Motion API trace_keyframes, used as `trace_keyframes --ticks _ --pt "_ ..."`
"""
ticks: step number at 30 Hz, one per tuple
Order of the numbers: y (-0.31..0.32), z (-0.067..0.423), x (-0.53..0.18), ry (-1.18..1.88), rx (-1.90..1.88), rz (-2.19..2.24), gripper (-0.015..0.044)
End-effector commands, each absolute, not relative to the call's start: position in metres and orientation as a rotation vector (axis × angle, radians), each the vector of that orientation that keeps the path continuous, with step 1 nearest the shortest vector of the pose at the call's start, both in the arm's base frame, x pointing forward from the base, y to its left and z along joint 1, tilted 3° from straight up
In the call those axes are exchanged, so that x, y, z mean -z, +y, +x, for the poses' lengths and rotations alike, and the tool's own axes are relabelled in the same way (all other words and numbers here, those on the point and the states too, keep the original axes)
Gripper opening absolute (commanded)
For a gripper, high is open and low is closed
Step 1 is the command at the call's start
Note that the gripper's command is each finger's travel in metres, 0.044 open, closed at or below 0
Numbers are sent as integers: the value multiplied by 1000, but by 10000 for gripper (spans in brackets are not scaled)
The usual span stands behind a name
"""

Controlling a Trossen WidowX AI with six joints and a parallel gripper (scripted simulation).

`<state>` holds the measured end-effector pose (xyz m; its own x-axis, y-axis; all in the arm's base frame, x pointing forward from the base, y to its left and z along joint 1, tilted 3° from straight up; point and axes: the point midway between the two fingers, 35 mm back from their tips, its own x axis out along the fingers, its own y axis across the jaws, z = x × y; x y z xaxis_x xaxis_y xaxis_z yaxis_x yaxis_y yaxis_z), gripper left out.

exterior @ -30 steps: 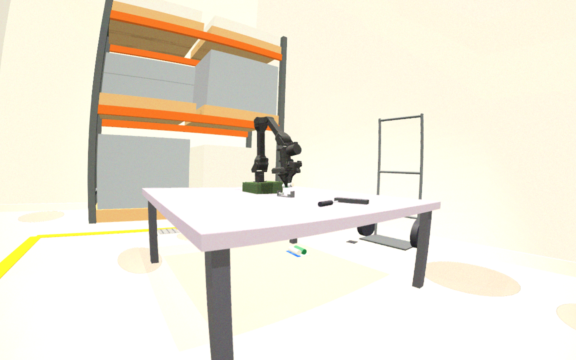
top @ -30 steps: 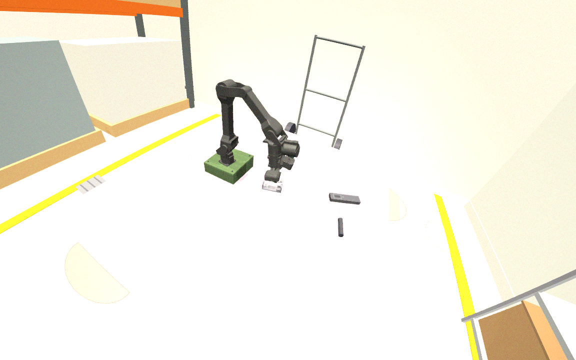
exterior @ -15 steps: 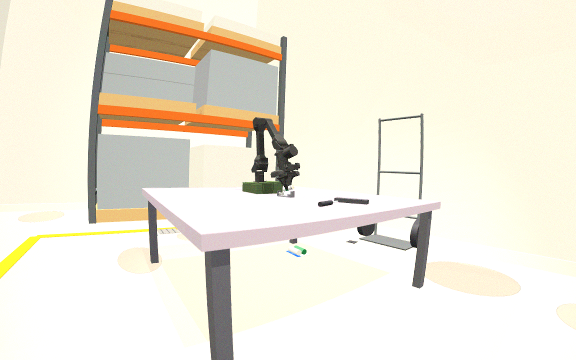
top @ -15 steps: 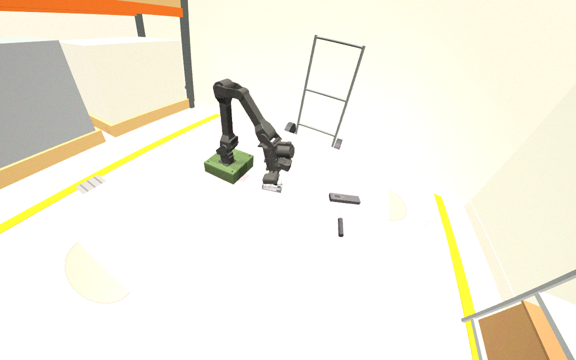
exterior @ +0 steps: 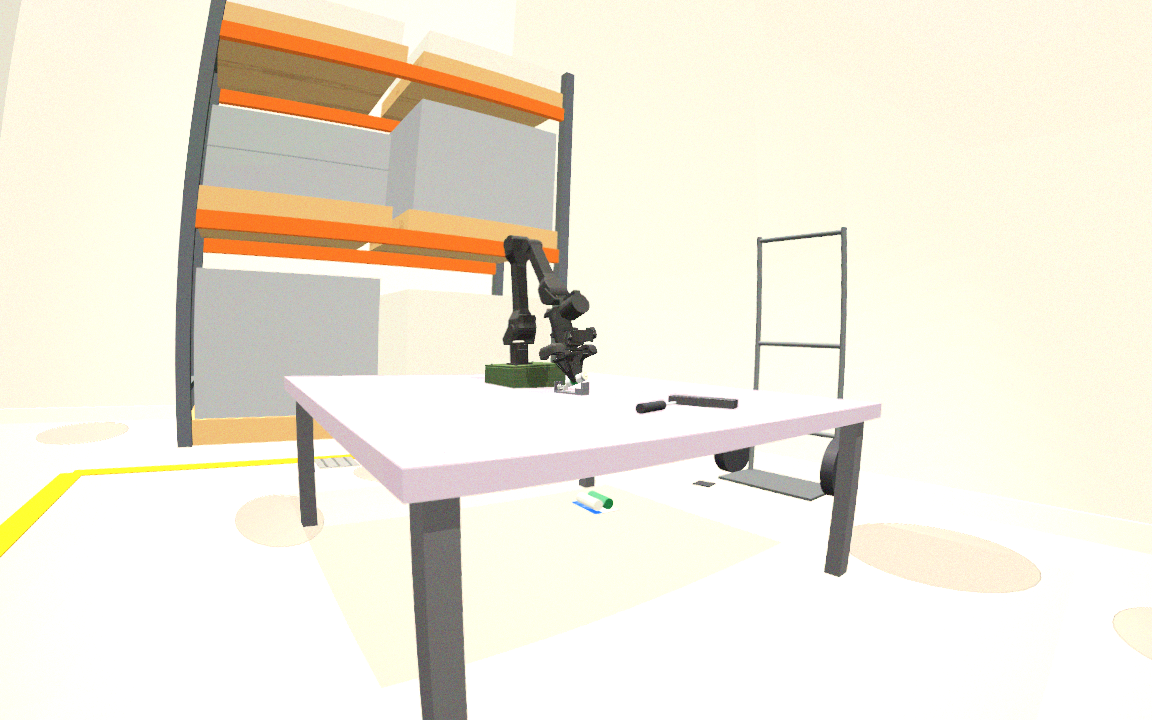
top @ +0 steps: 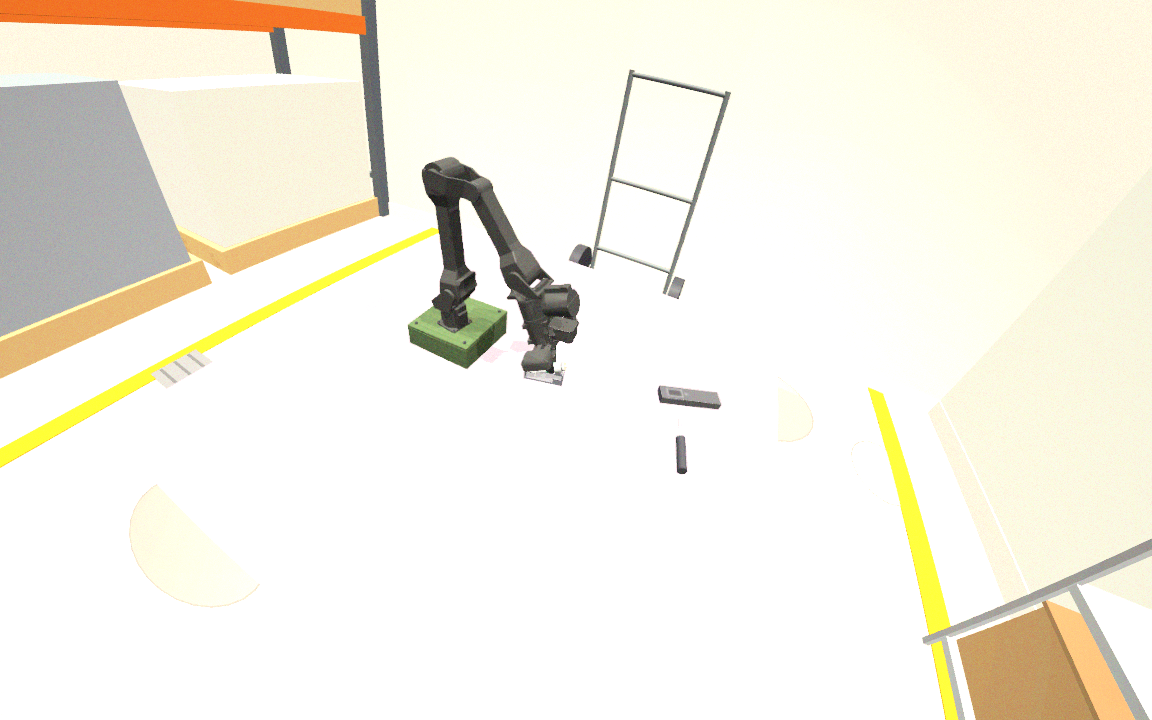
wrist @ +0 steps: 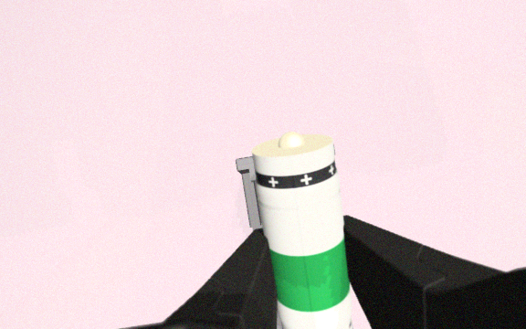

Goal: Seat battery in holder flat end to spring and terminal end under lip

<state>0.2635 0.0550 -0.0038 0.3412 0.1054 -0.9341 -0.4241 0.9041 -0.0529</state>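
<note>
My gripper [wrist: 302, 235] [top: 542, 365] [exterior: 573, 376] is shut on the battery [wrist: 303, 215], a white cylinder with a green band and a black ring of plus signs near its nubbed terminal end. The terminal end is tilted up toward the wrist camera. The grey holder [wrist: 249, 192] [top: 546, 377] [exterior: 571, 392] lies right under the battery; in the wrist view only one end of it shows to the left of the battery. In the top and exterior views the gripper hangs just over the holder on the table [exterior: 473, 429], close to the arm's green base [top: 456, 334] [exterior: 516, 375].
A flat dark remote-like bar [top: 688, 395] [exterior: 702, 401] and a dark cylinder [top: 680, 454] [exterior: 650, 407] lie on the table to the right of the holder. A green and white cylinder [exterior: 599, 499] lies on the floor under the table. A hand truck [exterior: 795, 358] stands behind.
</note>
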Motion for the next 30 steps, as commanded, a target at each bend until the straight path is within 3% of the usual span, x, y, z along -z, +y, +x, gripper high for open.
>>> trace_keyframes --ticks 1,30 --pt "54 261 7 1158 -359 -303 74" --pt "49 249 15 1039 -366 -285 74"
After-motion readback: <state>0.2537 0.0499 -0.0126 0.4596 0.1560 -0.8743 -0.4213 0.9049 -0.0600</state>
